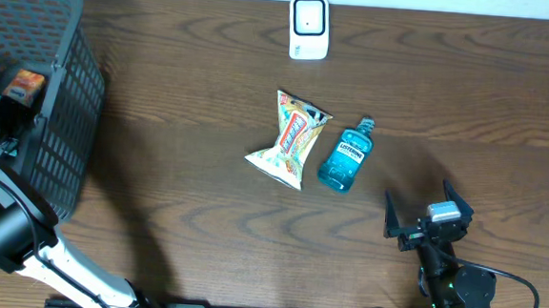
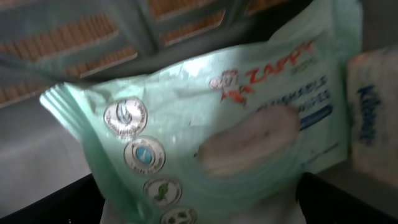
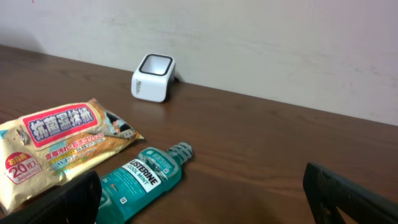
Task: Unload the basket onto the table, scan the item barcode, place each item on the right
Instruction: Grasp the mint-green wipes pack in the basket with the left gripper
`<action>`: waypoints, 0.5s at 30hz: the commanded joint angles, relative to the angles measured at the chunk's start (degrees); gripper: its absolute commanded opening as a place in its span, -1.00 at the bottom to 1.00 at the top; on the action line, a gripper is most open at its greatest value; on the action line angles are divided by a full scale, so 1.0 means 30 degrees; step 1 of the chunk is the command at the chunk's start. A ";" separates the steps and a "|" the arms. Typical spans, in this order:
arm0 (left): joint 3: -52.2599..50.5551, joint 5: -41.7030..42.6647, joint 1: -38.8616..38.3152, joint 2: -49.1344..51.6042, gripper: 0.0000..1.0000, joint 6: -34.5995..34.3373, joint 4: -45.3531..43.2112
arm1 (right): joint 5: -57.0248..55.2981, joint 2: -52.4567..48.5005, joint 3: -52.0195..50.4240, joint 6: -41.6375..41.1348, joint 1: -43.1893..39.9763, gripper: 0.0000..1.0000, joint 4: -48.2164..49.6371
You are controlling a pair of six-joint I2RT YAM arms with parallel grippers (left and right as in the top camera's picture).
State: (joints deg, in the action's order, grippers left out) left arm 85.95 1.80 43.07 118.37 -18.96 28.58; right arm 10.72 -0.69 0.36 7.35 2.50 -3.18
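Note:
The white barcode scanner (image 1: 309, 27) (image 3: 153, 77) stands at the table's far edge. My left arm reaches into the grey basket (image 1: 67, 113) at the left. In the left wrist view a pale green wipes pack (image 2: 217, 137) fills the frame, its lower end lying between the spread fingers (image 2: 56, 199) of my left gripper (image 2: 202, 210), which is open. My right gripper (image 1: 421, 201) (image 3: 205, 202) stands open above the table at the front right, with nothing between its fingers, just right of a teal mouthwash bottle (image 1: 344, 158) (image 3: 140, 180).
A yellow wipes packet (image 1: 291, 141) (image 3: 56, 149) lies left of the bottle in mid-table. Inside the basket is an orange and white tissue pack (image 2: 373, 124) beside the green pack. The basket's lattice wall (image 2: 93, 37) rises behind it.

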 commanded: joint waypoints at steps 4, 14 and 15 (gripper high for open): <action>-0.0117 0.0051 0.0102 0.0656 0.93 0.0583 -0.0284 | 0.0051 0.0102 -0.0015 0.0066 0.0087 0.98 -0.0080; -0.0117 0.0044 0.0226 0.1763 -0.85 0.1880 0.0233 | 0.0051 0.0102 -0.0015 0.0066 0.0087 0.98 -0.0080; -0.0117 0.0051 0.0284 0.1639 -0.85 0.1967 0.0306 | 0.0051 0.0102 -0.0015 0.0066 0.0087 0.99 -0.0080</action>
State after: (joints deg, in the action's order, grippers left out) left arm 86.08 1.48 43.42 120.11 -14.92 28.21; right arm 10.72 -0.69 0.38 7.35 2.50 -3.18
